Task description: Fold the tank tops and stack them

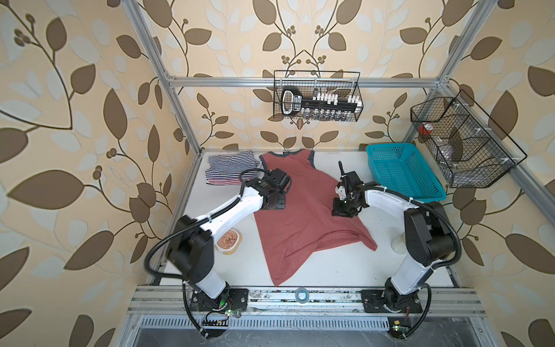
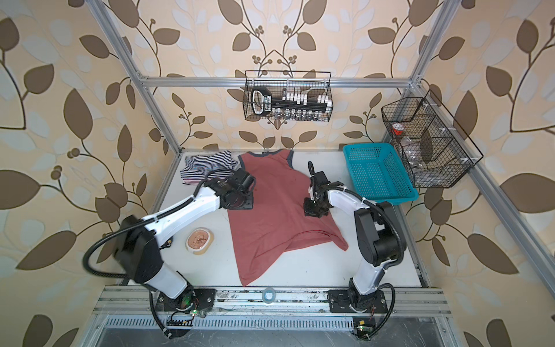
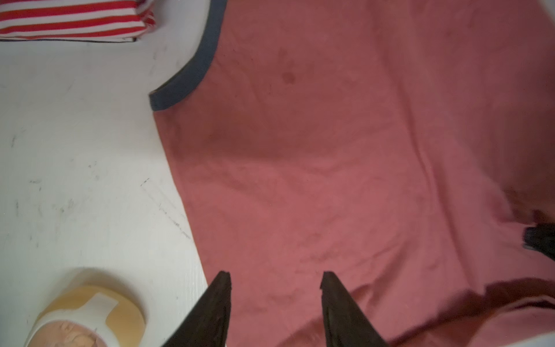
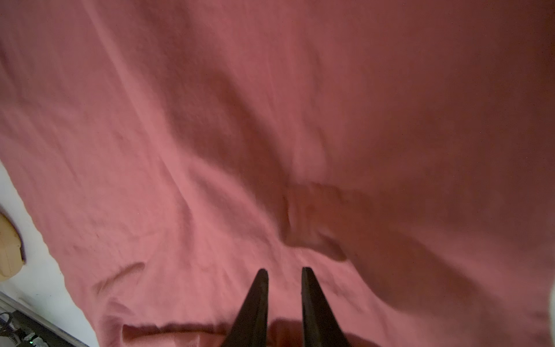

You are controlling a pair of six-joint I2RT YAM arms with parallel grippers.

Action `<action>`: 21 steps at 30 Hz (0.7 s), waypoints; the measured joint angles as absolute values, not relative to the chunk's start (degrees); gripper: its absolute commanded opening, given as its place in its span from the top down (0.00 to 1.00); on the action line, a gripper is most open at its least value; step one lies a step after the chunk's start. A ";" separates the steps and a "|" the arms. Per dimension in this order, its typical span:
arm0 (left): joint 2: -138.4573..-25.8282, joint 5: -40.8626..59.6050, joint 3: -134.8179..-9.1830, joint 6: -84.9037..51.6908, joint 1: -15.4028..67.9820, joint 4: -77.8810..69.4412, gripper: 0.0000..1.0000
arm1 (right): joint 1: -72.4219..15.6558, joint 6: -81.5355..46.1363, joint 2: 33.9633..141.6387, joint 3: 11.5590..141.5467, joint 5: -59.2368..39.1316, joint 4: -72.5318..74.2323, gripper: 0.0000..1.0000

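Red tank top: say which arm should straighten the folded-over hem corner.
Right, probably. The folded-over corner of the red tank top lies on the right arm's side, close to the right end effector hanging over the cloth. The left end effector sits at the opposite edge, farther away.

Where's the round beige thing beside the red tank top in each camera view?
Top view: beige thing, left of the red tank top.
Top view: beige thing, same spot.
Left wrist: partly cut off, near the top's edge.
Right wrist: a sliver at the frame edge.
Shared landmark: the tank top's side edge.
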State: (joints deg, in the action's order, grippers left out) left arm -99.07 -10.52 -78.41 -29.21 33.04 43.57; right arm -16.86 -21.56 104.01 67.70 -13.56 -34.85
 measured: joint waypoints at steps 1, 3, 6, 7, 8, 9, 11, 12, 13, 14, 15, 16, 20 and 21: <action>-102.24 -9.85 -79.99 -28.71 32.60 43.72 0.56 | -16.86 -21.34 105.91 69.34 -13.78 -34.89 0.79; -106.87 -8.75 -81.80 -28.25 31.92 44.10 0.59 | -16.71 -20.78 109.56 72.66 -13.96 -35.31 0.80; -111.63 -7.05 -82.63 -27.88 31.24 45.12 0.63 | -16.25 -19.77 114.69 77.97 -13.74 -36.88 0.83; -112.81 -6.24 -82.63 -27.88 31.00 45.67 0.66 | -15.90 -19.42 115.94 79.79 -13.89 -38.13 0.83; -113.58 -5.89 -82.63 -27.92 30.92 46.02 0.68 | -15.64 -19.16 116.88 81.23 -13.47 -38.76 0.84; -114.21 -5.04 -82.56 -28.03 30.79 46.28 0.71 | -15.22 -18.87 118.13 83.18 -13.19 -39.79 0.85; -114.76 -3.16 -81.82 -28.42 30.76 46.17 0.74 | -14.44 -18.31 120.22 86.54 -12.71 -41.69 0.87; -114.76 -2.02 -81.03 -28.60 30.76 45.91 0.75 | -14.00 -18.06 121.34 88.33 -12.51 -42.81 0.88; -114.74 -1.08 -80.14 -28.93 30.76 45.69 0.76 | -13.52 -17.72 122.54 90.37 -12.36 -44.01 0.89; -114.37 -0.12 -79.59 -29.12 30.76 44.99 0.76 | -13.15 -17.41 123.50 91.92 -12.27 -45.01 0.89; -113.93 0.34 -78.87 -29.45 30.79 44.45 0.76 | -12.78 -17.08 124.66 93.91 -12.03 -46.26 0.90; -113.34 1.10 -78.00 -29.98 30.79 43.70 0.77 | -12.43 -16.78 125.89 96.05 -11.70 -47.55 0.90; -110.80 4.32 -74.13 -32.23 32.14 40.84 0.75 | -11.73 -15.40 130.65 104.40 -10.61 -52.82 0.90; -110.26 5.26 -73.32 -33.01 33.12 40.18 0.74 | -11.64 -15.07 131.96 106.78 -10.24 -54.33 0.90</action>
State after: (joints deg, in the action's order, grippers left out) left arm -110.26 5.26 -73.32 -33.01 33.12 40.18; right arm -11.64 -15.07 131.96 106.78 -10.24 -54.33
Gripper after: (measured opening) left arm 0.242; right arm 0.096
